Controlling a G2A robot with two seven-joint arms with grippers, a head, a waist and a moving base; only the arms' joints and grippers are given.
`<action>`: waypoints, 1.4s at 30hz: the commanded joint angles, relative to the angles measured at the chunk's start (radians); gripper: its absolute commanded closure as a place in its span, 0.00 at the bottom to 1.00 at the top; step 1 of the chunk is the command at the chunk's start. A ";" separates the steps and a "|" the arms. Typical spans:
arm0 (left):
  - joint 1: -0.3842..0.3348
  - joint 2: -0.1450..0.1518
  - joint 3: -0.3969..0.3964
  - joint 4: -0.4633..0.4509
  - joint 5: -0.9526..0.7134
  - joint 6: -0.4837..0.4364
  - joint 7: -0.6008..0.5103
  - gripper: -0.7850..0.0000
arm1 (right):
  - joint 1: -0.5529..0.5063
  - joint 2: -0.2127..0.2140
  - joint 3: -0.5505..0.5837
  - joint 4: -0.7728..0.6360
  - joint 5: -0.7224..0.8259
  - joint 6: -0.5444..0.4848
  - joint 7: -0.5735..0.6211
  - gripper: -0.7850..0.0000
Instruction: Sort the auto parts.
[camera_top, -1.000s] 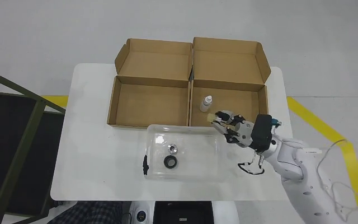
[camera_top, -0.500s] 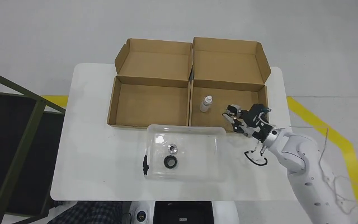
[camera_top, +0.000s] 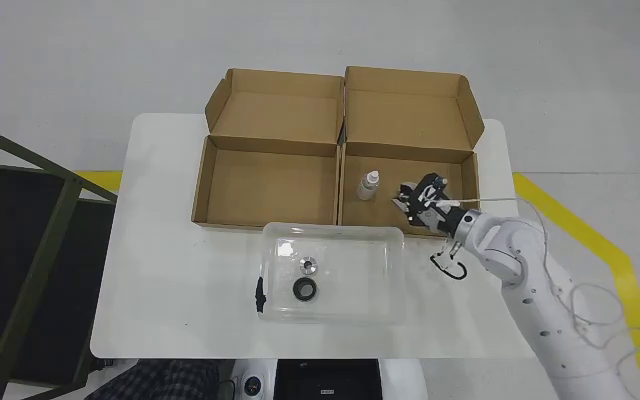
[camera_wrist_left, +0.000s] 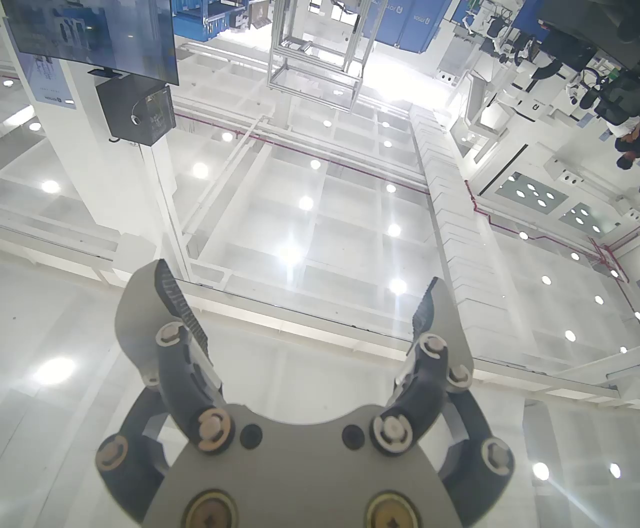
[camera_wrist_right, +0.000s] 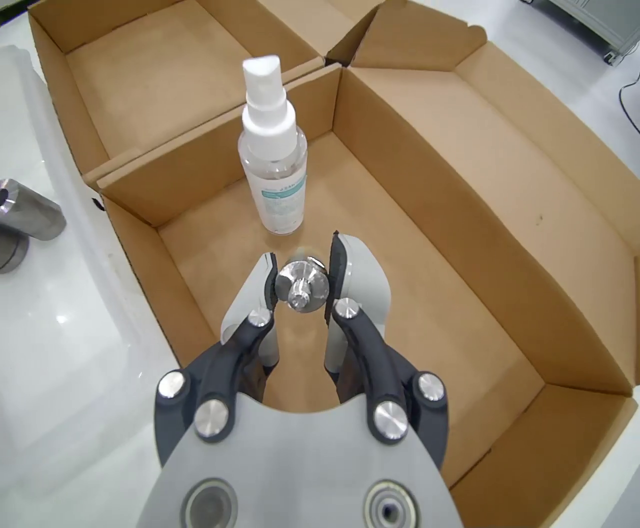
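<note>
My right gripper (camera_wrist_right: 300, 277) (camera_top: 412, 198) is shut on a small shiny metal part (camera_wrist_right: 301, 287) and hangs inside the right cardboard box (camera_top: 468, 178) (camera_wrist_right: 450, 200), close to a clear spray bottle (camera_wrist_right: 274, 150) (camera_top: 369, 184) standing upright there. The left cardboard box (camera_top: 205, 190) sits beside it. In front of the boxes is a clear plastic bin (camera_top: 275, 240) holding a metal cylinder part (camera_top: 308, 267) (camera_wrist_right: 25, 220) and a black ring (camera_top: 305, 289). My left gripper (camera_wrist_left: 300, 295) is open with nothing between its fingers, pointing up at a ceiling.
Both boxes have their lids folded back toward the far side of the white table (camera_top: 165, 250). A small black piece (camera_top: 260, 295) lies against the bin's left wall. A dark metal frame (camera_top: 50, 220) stands left of the table.
The right gripper, still holding the metal part, has moved lower over the right box.
</note>
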 joint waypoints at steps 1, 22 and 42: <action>0.000 0.000 0.000 0.000 0.000 0.000 0.000 0.00 | 0.028 -0.005 -0.022 0.036 0.001 0.001 0.003 1.00; 0.000 0.000 0.000 0.000 0.000 0.000 0.000 0.00 | 0.152 -0.029 -0.126 0.160 -0.015 -0.001 0.038 0.64; 0.000 0.000 0.000 0.000 0.000 0.000 0.000 0.00 | 0.069 0.001 -0.007 -0.053 0.013 -0.062 0.070 0.55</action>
